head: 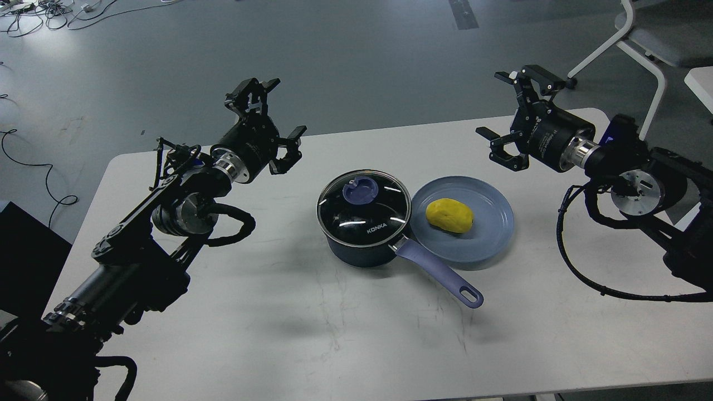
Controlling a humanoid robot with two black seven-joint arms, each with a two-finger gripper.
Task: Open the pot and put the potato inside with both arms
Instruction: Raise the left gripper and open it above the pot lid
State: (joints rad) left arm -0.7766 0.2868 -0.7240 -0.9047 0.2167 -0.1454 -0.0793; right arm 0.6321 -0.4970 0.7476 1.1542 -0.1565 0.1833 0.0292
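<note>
The dark navy pot (362, 245) stands in the middle of the white table, closed by a glass lid with a lavender knob (360, 189). Its long lavender handle (440, 273) points toward the front right. The yellow potato (449, 215) lies on a light-blue plate (490, 234) just right of the pot. My left gripper (271, 120) hovers open, up and left of the pot, holding nothing. My right gripper (501, 111) is open too, above the table's far right, up and right of the plate, with nothing between its fingers.
The white table (312, 328) has rounded far corners and a front edge low in the view. A white-framed chair (646, 50) stands behind the far right corner. Cables (39, 11) lie on the grey floor at the far left.
</note>
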